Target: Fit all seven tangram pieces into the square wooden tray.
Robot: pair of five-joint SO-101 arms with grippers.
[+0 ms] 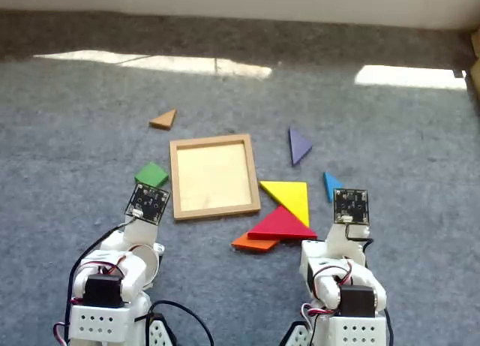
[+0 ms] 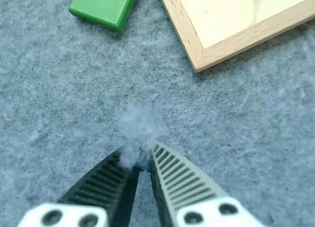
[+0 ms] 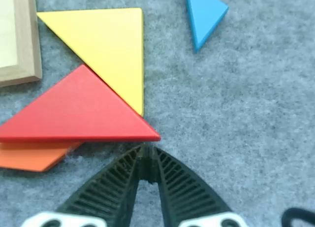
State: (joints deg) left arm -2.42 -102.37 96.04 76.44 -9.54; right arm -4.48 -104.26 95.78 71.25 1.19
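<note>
The right gripper [image 3: 146, 164], jaws closed, sits just beside the red triangle [image 3: 81, 111], which touches the yellow triangle [image 3: 106, 45].

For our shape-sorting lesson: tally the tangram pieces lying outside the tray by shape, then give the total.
Triangles: 5 (tan triangle, purple triangle, blue triangle, yellow triangle, red triangle)
Squares: 1 (green square)
Parallelograms: 1 (orange parallelogram, partly under the red triangle)
Total: 7
</note>
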